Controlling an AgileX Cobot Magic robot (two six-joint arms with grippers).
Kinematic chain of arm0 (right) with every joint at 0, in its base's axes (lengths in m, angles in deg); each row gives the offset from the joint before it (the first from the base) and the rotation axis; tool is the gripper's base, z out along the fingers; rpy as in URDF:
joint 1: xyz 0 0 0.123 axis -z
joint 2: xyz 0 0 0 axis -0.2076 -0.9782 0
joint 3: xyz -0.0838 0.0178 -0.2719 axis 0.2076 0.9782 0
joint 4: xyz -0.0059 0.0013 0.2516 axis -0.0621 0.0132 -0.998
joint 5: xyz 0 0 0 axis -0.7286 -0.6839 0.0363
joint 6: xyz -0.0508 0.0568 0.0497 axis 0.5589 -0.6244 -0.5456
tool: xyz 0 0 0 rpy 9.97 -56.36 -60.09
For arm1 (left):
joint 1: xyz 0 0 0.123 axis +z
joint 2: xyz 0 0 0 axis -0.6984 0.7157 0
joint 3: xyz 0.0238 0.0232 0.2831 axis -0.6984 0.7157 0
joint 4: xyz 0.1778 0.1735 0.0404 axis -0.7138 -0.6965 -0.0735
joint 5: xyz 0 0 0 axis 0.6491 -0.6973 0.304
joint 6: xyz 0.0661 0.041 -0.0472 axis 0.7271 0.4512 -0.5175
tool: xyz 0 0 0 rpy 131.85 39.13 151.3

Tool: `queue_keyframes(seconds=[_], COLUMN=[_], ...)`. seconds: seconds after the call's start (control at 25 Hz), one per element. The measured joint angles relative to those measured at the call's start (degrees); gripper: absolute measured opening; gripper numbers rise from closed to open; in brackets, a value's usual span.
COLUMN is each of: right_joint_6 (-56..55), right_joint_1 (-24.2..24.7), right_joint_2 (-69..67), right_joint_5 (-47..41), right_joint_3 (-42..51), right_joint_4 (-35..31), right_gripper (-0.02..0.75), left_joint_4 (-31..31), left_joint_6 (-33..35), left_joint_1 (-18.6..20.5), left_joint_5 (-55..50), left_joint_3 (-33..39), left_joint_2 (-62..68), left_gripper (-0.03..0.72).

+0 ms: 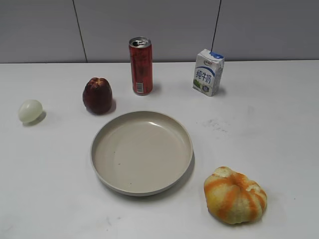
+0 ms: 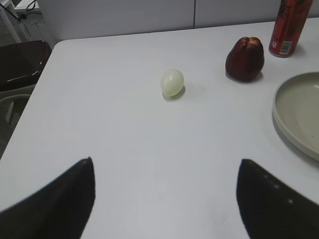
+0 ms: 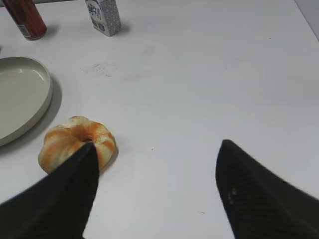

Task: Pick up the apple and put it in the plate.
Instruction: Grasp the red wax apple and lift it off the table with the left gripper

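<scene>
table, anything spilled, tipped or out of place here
Nothing spilled or tipped. The can and milk carton stand upright, the apple sits beside the empty plate. Only a faint grey smudge marks the table right of the plate.

Exterior view: raised, slanting down across the white table (image 1: 279, 114) toward the back wall, wide enough to take in every object.

Left wrist view: low over the table's left part, facing forward and rightward past its spread fingertips (image 2: 60, 199); apple (image 2: 244, 59), pale ball (image 2: 172, 82) and plate (image 2: 299, 117) rim lie ahead.

Right wrist view: low over the right part, facing forward and leftward; striped fruit (image 3: 75, 142) close, milk carton (image 3: 103, 16) far.

Shared: plate and red can (image 2: 288, 25) appear in all three.
</scene>
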Motion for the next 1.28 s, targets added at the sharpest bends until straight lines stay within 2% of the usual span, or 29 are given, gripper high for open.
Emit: queue_keyframes(seconds=[0.24, 0.8, 1.12, 1.28], right_joint_6=[0.00, 0.00, 0.00, 0.00], right_joint_1=[0.00, 0.00, 0.00, 0.00], right_joint_2=[0.00, 0.00, 0.00, 0.00], right_joint_5=[0.00, 0.00, 0.00, 0.00], right_joint_3=[0.00, 0.00, 0.00, 0.00], right_joint_4=[-0.05, -0.05, -0.05, -0.05], right_gripper=[0.585, 0.585, 0.585, 0.585], left_joint_4=[0.00, 0.46, 0.46, 0.46], left_joint_6=[0.00, 0.00, 0.05, 0.05], left_joint_1=[0.00, 0.00, 0.00, 0.00], left_joint_5=[0.00, 1.36, 23.51, 30.66], left_joint_3=[0.00, -0.86, -2.83, -7.56], left_joint_2=[0.00, 2.54, 24.67, 40.78], left_gripper=[0.688, 0.618, 0.610, 0.608])
